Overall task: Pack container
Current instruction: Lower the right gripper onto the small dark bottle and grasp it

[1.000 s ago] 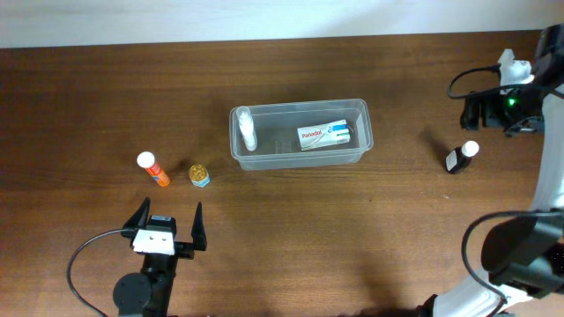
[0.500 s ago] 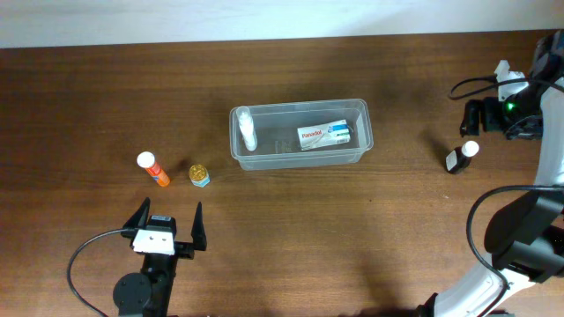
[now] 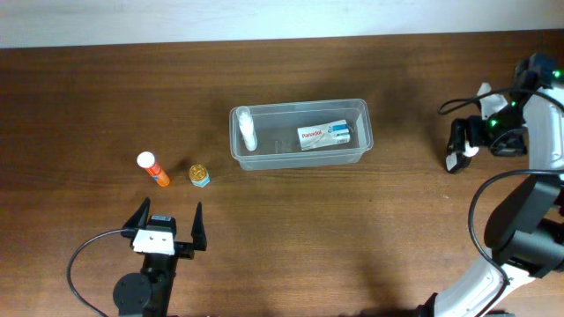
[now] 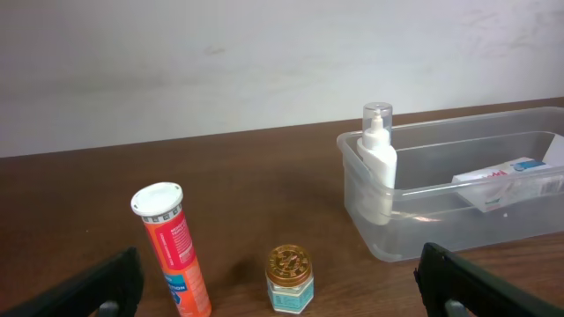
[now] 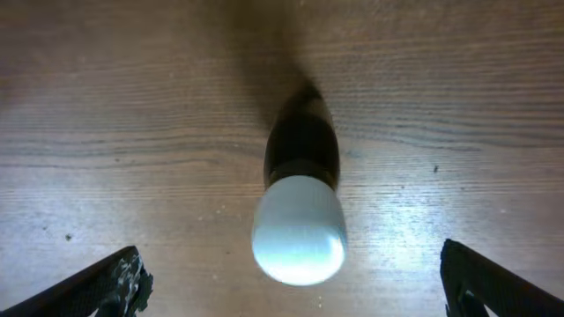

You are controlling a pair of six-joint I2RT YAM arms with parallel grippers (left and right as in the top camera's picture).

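The clear container [image 3: 300, 103] stands mid-table, holding a white pump bottle [image 3: 247, 130] and a Panadol box [image 3: 324, 135]. An orange tube [image 3: 153, 169] and a small gold-lidded jar [image 3: 199, 175] stand to its left. My left gripper [image 3: 168, 224] is open in front of them, and in the left wrist view the jar [image 4: 289, 280] sits ahead between its fingers, untouched. My right gripper [image 5: 295, 286] is open, straddling a dark bottle with a white cap [image 5: 300, 176] at the right; in the overhead view that gripper [image 3: 458, 145] largely covers the bottle.
The wooden table ends at a pale wall along the far edge [image 3: 264, 22]. In the left wrist view, the container [image 4: 441, 229] is to the right, the orange tube [image 4: 172, 251] to the left. A black cable [image 3: 88, 255] loops by the left arm.
My right gripper has moved left and toward the front, from behind the dark bottle to over it, still open. The left arm and all other objects are unmoved.
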